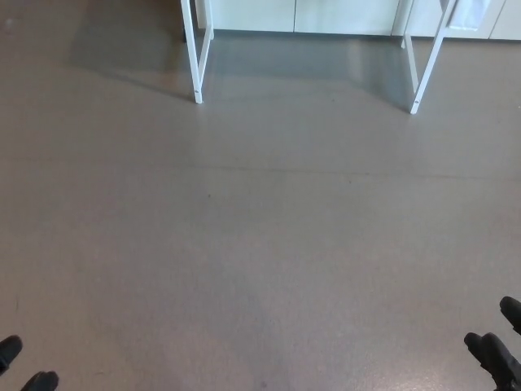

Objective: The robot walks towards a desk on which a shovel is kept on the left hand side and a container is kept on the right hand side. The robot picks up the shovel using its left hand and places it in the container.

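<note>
The floor (260, 244) is plain and grey-brown. At the far edge stand the white legs (198, 57) of the worktop, one pair on the left and one pair on the right (423, 65). Its top cannot be seen, so the shovel and the container are out of sight. Only the black tips of the left hand (20, 366) show at the bottom left corner, and the tips of the right hand (498, 346) at the bottom right. Both hands are open. Neither one is seen holding anything
</note>
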Available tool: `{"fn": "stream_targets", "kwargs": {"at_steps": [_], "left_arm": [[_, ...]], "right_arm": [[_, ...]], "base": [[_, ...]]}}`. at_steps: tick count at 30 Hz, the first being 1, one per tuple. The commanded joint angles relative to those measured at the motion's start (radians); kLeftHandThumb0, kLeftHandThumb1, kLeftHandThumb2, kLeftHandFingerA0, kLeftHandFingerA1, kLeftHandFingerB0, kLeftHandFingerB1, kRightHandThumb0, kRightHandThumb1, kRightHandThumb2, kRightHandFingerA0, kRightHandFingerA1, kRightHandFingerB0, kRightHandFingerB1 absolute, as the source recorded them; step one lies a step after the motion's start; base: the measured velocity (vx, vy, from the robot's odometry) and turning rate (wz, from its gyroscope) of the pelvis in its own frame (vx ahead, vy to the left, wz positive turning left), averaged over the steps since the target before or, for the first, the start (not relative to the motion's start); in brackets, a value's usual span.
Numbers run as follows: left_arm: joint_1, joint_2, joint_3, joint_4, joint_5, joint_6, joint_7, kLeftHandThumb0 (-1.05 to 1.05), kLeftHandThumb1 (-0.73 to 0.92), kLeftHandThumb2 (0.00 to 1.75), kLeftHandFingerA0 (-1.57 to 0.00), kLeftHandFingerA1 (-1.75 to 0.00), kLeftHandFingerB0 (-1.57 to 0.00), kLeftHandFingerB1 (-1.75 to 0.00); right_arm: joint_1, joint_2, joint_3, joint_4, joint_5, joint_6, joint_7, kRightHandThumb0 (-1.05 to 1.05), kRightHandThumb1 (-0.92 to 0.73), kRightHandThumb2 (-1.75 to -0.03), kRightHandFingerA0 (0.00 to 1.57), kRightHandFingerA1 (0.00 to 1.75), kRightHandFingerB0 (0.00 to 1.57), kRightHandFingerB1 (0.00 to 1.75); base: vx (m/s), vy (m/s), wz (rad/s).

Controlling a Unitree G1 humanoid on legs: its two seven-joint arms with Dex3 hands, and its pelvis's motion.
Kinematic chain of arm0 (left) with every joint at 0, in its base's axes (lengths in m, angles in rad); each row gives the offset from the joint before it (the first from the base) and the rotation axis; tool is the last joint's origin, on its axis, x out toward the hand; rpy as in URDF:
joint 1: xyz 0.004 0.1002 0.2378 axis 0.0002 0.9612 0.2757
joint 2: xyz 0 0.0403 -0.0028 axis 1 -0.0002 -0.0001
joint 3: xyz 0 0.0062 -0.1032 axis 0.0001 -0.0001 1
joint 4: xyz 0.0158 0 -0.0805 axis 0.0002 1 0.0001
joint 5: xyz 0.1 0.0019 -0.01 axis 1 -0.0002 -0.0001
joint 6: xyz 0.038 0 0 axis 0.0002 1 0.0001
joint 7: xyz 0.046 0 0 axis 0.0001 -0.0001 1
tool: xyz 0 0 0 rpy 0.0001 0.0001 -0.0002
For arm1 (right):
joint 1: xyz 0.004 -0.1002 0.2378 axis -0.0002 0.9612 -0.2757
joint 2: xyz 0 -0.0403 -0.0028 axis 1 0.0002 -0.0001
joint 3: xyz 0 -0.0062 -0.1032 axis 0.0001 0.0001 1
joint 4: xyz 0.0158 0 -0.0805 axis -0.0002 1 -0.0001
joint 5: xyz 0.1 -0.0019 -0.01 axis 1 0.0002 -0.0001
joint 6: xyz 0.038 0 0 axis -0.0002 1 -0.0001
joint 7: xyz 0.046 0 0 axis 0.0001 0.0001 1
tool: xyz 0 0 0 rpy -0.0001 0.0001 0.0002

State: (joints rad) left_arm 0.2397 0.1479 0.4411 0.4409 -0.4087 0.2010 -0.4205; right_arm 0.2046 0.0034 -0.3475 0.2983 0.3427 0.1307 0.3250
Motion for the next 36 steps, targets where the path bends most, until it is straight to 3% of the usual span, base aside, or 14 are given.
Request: {"fn": "stream_targets", "kwargs": {"at_steps": [1, 5, 7, 8, 20, 21, 22, 23, 26, 27, 29, 32, 33, 36], "left_arm": [[0.001, 0.020, -0.010, 0.002, 0.000, 0.005, -0.004, -0.24, 0.57, 0.57, -0.35, -0.37, -0.27, -0.31], [0.002, 0.023, -0.013, 0.007, -0.006, -0.002, -0.014, -0.23, 0.57, 0.57, -0.33, -0.38, -0.26, -0.31], [0.005, 0.025, -0.015, 0.008, -0.005, -0.004, -0.019, -0.20, 0.39, 0.84, -0.23, -0.53, -0.14, -0.46], [0.007, 0.023, -0.016, 0.003, -0.002, -0.006, -0.012, -0.24, 0.58, 0.57, -0.34, -0.38, -0.26, -0.30], [0.013, 0.033, -0.034, 0.005, 0.006, -0.020, -0.014, -0.24, 0.57, 0.57, -0.34, -0.37, -0.27, -0.30], [0.013, 0.033, -0.034, 0.005, 0.005, -0.019, -0.013, -0.24, 0.57, 0.57, -0.34, -0.37, -0.27, -0.31], [0.012, 0.033, -0.031, 0.006, 0.003, -0.017, -0.012, -0.24, 0.57, 0.57, -0.35, -0.38, -0.28, -0.31], [0.013, 0.033, -0.032, 0.005, 0.003, -0.019, -0.011, -0.25, 0.57, 0.58, -0.36, -0.38, -0.28, -0.31], [0.013, 0.034, -0.037, -0.003, 0.013, -0.021, -0.001, -0.29, 0.58, 0.58, -0.38, -0.38, -0.29, -0.31], [0.010, 0.038, -0.039, 0.005, 0.012, -0.028, -0.016, -0.27, 0.57, 0.57, -0.34, -0.37, -0.28, -0.31], [0.011, 0.037, -0.035, 0.007, 0.004, -0.020, -0.018, -0.27, 0.57, 0.56, -0.33, -0.36, -0.28, -0.30], [0.015, 0.037, -0.037, 0.004, 0.008, -0.022, -0.015, -0.25, 0.56, 0.57, -0.35, -0.38, -0.28, -0.31], [0.017, 0.038, -0.039, 0.003, 0.009, -0.025, -0.020, -0.26, 0.56, 0.57, -0.34, -0.38, -0.28, -0.31], [0.020, 0.038, -0.043, -0.003, 0.016, -0.024, -0.010, -0.28, 0.56, 0.57, -0.36, -0.38, -0.29, -0.31]], "right_arm": [[-0.004, -0.016, 0.006, 0.005, 0.006, -0.011, -0.005, -0.46, -0.57, -0.57, 0.40, 0.39, 0.23, 0.31], [-0.004, -0.018, 0.006, 0.005, 0.017, -0.006, 0.000, -0.46, -0.56, -0.57, 0.39, 0.39, 0.22, 0.30], [-0.004, -0.020, 0.006, 0.007, 0.019, -0.007, 0.005, -0.47, -0.56, -0.57, 0.39, 0.39, 0.22, 0.30], [-0.004, -0.019, 0.006, 0.007, 0.018, -0.007, 0.001, -0.47, -0.55, -0.57, 0.40, 0.39, 0.22, 0.30], [-0.001, -0.021, 0.016, 0.010, 0.005, -0.025, -0.005, -0.47, -0.56, -0.57, 0.41, 0.39, 0.23, 0.31], [-0.002, -0.020, 0.015, 0.010, 0.007, -0.022, -0.006, -0.34, -0.38, -0.89, 0.32, 0.59, 0.08, 0.47], [-0.004, -0.019, 0.016, 0.008, 0.008, -0.020, -0.008, -0.34, -0.38, -0.89, 0.33, 0.59, 0.09, 0.48], [-0.005, -0.019, 0.016, 0.008, 0.009, -0.019, -0.007, -0.47, -0.56, -0.57, 0.41, 0.41, 0.24, 0.31], [-0.010, -0.019, 0.015, 0.009, 0.014, -0.015, -0.007, -0.46, -0.56, -0.57, 0.41, 0.40, 0.24, 0.31], [-0.011, -0.019, 0.017, 0.010, 0.011, -0.017, -0.009, -0.34, -0.38, -0.89, 0.33, 0.59, 0.09, 0.48], [-0.006, -0.019, 0.020, 0.003, 0.007, -0.017, -0.010, -0.34, -0.37, -0.90, 0.32, 0.59, 0.09, 0.48], [-0.005, -0.020, 0.022, 0.006, 0.006, -0.021, -0.008, -0.34, -0.37, -0.89, 0.33, 0.59, 0.10, 0.48], [-0.005, -0.019, 0.021, 0.006, 0.007, -0.017, -0.011, -0.46, -0.56, -0.57, 0.41, 0.41, 0.24, 0.31], [-0.003, -0.021, 0.025, 0.004, 0.003, -0.022, -0.009, -0.47, -0.56, -0.57, 0.40, 0.39, 0.24, 0.31]], "base": [[0.00, 0.000, 0.00], [0.00, 0.000, 0.00], [0.00, 0.000, 0.00], [0.00, 0.000, 0.00], [0.00, 0.000, 0.00], [0.00, 0.000, 0.00], [0.00, 0.000, 0.00], [0.00, 0.000, 0.00], [0.00, 0.000, 0.00], [0.00, 0.000, 0.00], [0.00, 0.000, 0.00], [0.00, 0.000, 0.00], [0.00, 0.000, 0.00], [0.00, 0.000, 0.00]]}}
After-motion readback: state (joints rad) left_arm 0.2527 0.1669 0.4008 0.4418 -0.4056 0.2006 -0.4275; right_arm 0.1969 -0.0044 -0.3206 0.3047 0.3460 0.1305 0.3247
